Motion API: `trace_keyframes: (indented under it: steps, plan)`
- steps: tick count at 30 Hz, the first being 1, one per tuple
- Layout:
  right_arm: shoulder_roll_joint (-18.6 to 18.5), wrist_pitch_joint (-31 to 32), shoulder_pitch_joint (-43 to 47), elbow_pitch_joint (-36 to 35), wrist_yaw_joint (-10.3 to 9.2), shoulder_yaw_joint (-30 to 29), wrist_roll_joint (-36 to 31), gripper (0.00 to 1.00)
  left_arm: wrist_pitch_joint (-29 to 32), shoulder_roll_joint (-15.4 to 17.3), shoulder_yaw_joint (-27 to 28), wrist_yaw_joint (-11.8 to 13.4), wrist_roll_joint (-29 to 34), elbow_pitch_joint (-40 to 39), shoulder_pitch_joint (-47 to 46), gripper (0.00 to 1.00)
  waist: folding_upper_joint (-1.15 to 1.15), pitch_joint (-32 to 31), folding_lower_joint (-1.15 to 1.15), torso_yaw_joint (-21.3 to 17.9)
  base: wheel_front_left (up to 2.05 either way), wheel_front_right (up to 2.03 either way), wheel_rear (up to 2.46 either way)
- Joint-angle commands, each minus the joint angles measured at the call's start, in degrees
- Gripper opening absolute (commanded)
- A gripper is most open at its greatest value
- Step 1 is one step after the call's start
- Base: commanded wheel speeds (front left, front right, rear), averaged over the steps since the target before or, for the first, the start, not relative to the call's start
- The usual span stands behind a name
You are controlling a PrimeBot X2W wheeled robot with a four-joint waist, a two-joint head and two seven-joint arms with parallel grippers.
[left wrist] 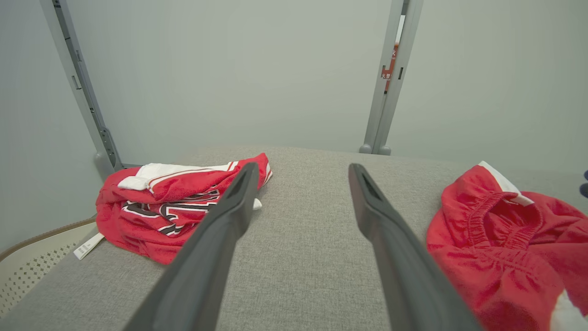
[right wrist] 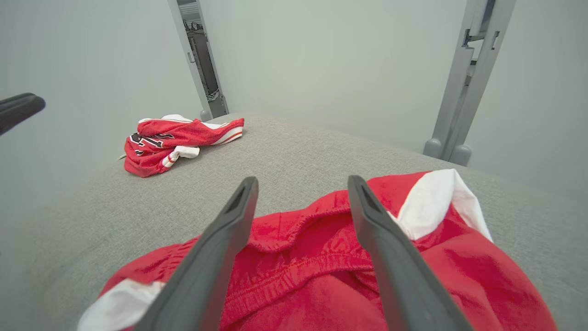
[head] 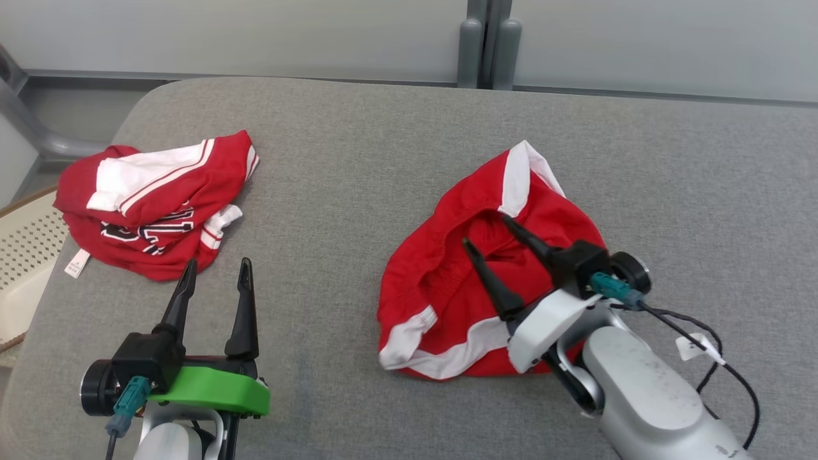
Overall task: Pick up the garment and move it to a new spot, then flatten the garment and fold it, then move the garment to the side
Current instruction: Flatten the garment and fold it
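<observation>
The shorts [head: 415,287] are red with white trim down the sides and a gathered elastic waistband. They lie crumpled in a loose heap on the grey padded surface [head: 358,160], the waistband gaping open and one white panel standing up at the far edge.

There are two garments in all. The second is a jersey [head: 160,198], red with white stripes and black-and-white lettering. It is bunched well to the left of the shorts, a white label poking out at its near-left edge. One cream perforated basket [head: 25,255] sits further left still, beyond the jersey and off the surface's edge.

There are two claws. The right claw [head: 486,230] reaches in from the shorts' near-right side, its arm angled up and leftward. Its fingers are spread apart and empty, poised over the waistband opening; whether the tips touch the cloth cannot be told. The left claw [head: 217,263] sits near and left of the shorts, on the near side of the jersey. Its fingers point away, parted and holding nothing, over bare surface.
</observation>
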Motion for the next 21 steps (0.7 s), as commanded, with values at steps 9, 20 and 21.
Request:
trace_keyframes:
  steps: [9, 20, 21]
  plan:
    - [-5.2, 0.0, 6.6, -5.3, 0.01, -10.5, -2.4, 1.0, 0.0, 0.0, 0.8, -0.1, 0.8, -0.5, 0.8, 1.0, 0.0, -0.8, 0.0, -3.2, 0.0, 0.0, 0.0]
    - [-4.9, 0.1, 13.4, -5.6, 0.01, -8.8, -1.2, 1.0, 0.0, -0.1, 0.5, -0.3, 0.8, -0.7, -0.2, 1.0, 0.0, 0.5, 0.0, -3.3, 0.0, 0.0, 0.0]
    - [-4.6, 0.1, 13.5, -5.3, 0.01, -8.3, -1.1, 1.0, 0.0, -0.1, 0.5, -0.3, 0.8, -0.6, -0.4, 1.0, 0.0, 0.6, 0.0, -3.2, 0.0, 0.0, 0.0]
